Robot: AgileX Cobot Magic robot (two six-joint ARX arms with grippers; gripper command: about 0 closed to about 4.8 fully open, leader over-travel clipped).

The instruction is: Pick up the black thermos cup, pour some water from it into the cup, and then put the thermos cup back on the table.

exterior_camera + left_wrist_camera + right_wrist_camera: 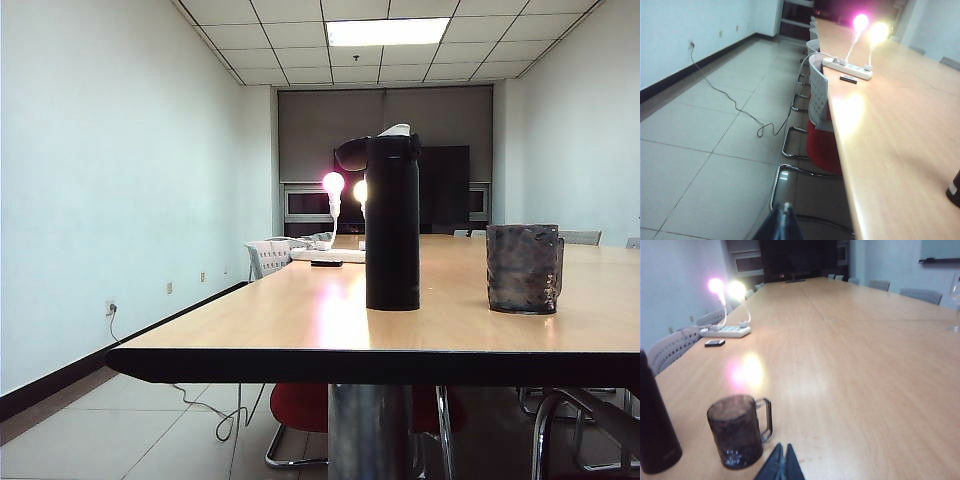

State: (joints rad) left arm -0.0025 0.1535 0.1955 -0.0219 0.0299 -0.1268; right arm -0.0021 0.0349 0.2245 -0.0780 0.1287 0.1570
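While both grippers, left gripper (785, 220) and right gripper (781, 462), hover with fingers pressed together, the black thermos cup (392, 222) and glass mug (523, 268) stand apart near the table (300, 330) edge.

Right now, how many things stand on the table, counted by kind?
Black thermos cup: 1
Cup, a glass mug: 1
Power strip: 1
Lit plug-in lamps: 2
Small dark flat item: 1
Clear stemmed glass: 1
Total on the table: at least 7
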